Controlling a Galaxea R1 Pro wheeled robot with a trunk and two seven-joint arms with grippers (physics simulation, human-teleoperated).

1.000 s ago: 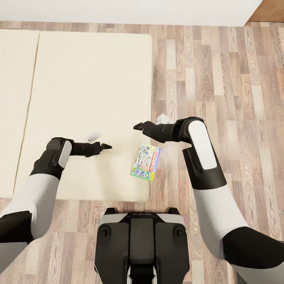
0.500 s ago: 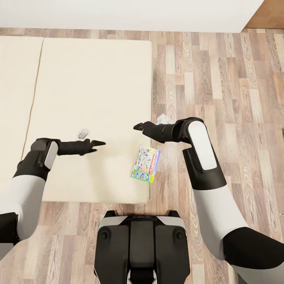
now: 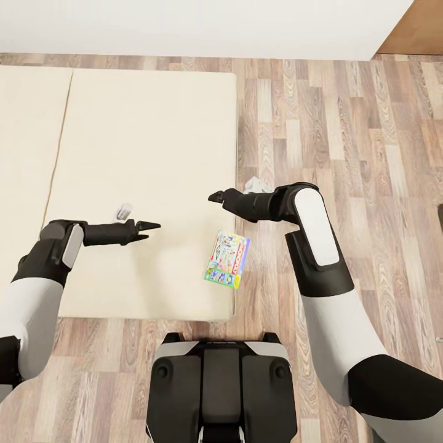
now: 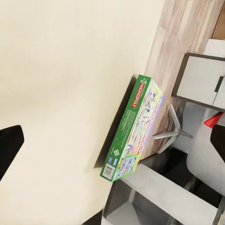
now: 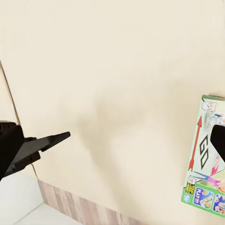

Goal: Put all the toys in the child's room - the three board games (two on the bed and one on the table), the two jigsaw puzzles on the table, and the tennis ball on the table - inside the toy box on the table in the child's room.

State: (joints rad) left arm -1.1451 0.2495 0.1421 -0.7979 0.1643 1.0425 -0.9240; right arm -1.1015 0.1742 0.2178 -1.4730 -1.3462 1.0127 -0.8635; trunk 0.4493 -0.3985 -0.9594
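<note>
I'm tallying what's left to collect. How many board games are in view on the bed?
1. The board game lies flat near the corner of the bed closest to the robot, by the edge facing the floor. A second one may be out of view.

One board game (image 3: 227,259) lies on the bed (image 3: 147,123), a Monopoly box, on the near side of both arms' jaws. One bed with a beige mattress shows under the jaws. Two robot arms reach over it.

Green-edged board game (image 3: 227,258), flat near the beige bed's (image 3: 141,154) right front corner.
</note>
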